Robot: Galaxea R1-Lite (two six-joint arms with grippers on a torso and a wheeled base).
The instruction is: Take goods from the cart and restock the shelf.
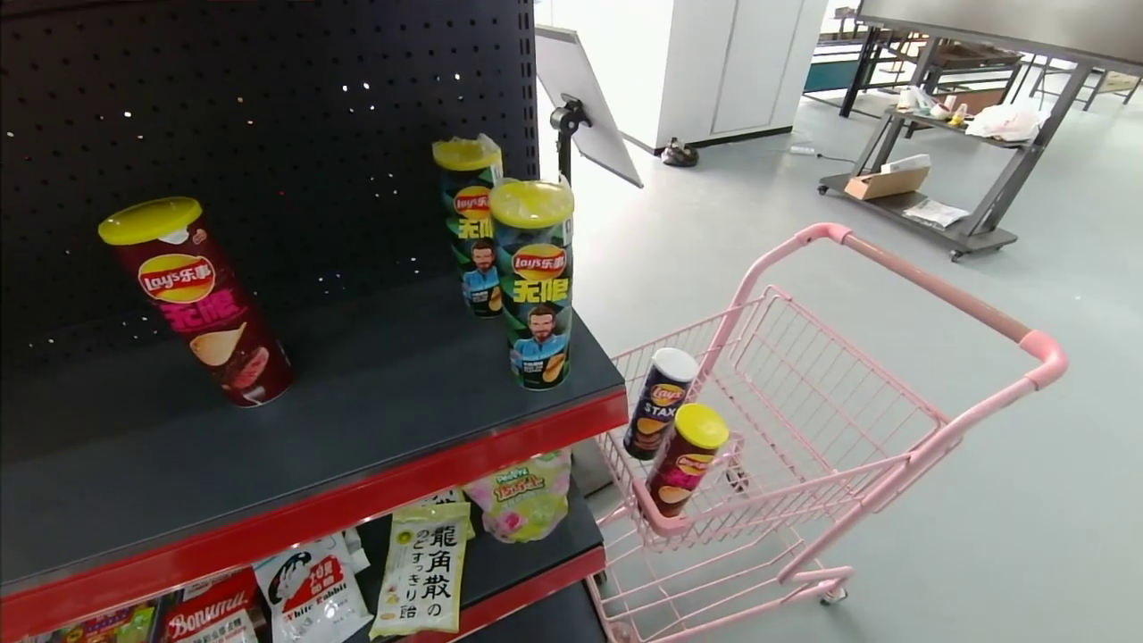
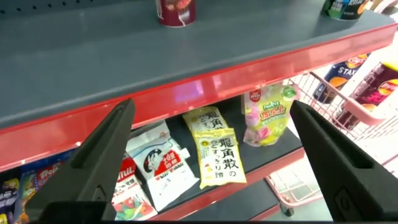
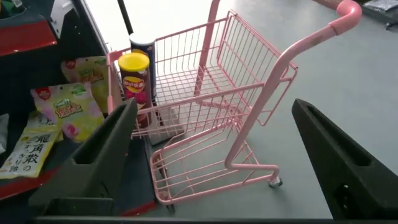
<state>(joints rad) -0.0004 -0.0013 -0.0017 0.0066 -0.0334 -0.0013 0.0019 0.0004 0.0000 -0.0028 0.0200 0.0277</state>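
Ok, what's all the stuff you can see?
dark red chip tube: 1, yellow lid, left on grey top shelf
green chip tubes: 2, yellow lids, top shelf's right end
pink wire cart: 1, right of the shelf
dark blue tube: 1, white lid, in cart
maroon tube: 1, yellow lid, in cart
snack bags: several, mixed colours, lower shelf
left pincer: 1, black, open
right pincer: 1, black, open

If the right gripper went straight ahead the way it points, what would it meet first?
Probably the pink wire shopping cart, around its basket's side wall; depth is unclear.
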